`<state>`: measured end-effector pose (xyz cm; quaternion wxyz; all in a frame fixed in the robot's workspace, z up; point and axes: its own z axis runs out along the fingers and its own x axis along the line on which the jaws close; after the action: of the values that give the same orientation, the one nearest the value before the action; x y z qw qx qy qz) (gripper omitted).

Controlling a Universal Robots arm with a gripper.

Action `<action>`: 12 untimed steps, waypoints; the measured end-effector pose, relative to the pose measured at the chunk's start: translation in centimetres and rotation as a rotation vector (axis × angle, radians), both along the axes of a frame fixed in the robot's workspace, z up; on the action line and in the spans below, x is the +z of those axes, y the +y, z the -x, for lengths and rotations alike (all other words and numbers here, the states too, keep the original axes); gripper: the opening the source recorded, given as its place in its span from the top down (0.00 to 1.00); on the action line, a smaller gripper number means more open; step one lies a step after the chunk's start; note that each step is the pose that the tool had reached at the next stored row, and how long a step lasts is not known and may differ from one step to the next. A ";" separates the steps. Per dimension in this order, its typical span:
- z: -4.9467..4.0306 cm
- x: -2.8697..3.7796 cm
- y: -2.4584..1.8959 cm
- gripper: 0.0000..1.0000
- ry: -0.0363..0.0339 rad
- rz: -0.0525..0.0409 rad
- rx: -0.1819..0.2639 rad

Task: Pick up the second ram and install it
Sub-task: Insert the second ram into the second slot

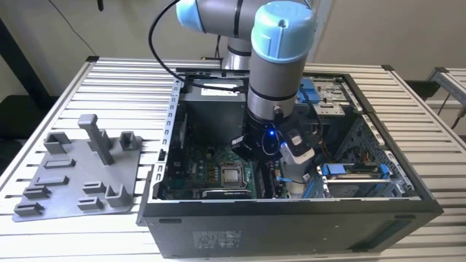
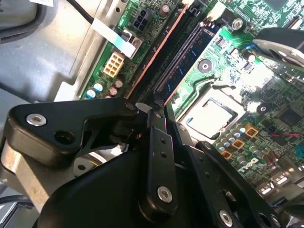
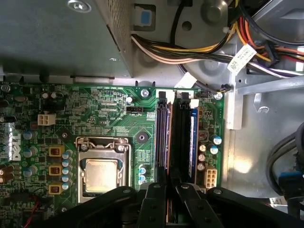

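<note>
Inside the open computer case [image 1: 291, 210], the gripper [image 3: 167, 199] hangs low over the motherboard [image 3: 109, 114], its fingers [image 2: 156, 142] nearly together, pinching the second ram [image 3: 164, 137] edge-on. The stick stands in a memory slot beside the CPU socket [image 3: 102, 168].

Silver-grey tube arm [image 1: 275, 76] with pale blue caps at the joints. Thin black cable [image 1: 161, 49] looping along the side. Black wrist block [image 1: 263, 143] with a small blue light and a white-grey camera box clipped on. Black pincer [image 2: 159, 111] of flat link bars and silver screws [image 2: 164, 193] in both wrist views.
</note>
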<state>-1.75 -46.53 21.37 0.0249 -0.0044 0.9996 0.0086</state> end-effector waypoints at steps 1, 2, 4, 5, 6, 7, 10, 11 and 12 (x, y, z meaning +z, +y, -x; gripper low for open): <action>0.00 -0.06 0.00 0.86 0.0001 0.0000 0.000; 0.00 -0.13 -0.01 0.86 0.0002 -0.0002 0.000; 0.00 -0.21 -0.01 0.86 0.0011 -0.0004 0.000; 0.00 -0.23 0.00 0.86 0.0014 -0.0004 0.000; 0.00 -0.24 0.00 0.86 0.0015 -0.0003 0.000; 0.00 -0.24 0.00 0.86 0.0015 -0.0003 0.000; 0.00 -0.26 0.00 0.86 0.0015 -0.0006 0.000; 0.00 -0.26 0.00 0.86 0.0015 -0.0005 0.000; 0.00 -0.26 0.00 0.86 0.0015 -0.0005 0.000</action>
<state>-1.75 -46.53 21.11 0.0241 -0.0044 0.9997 0.0089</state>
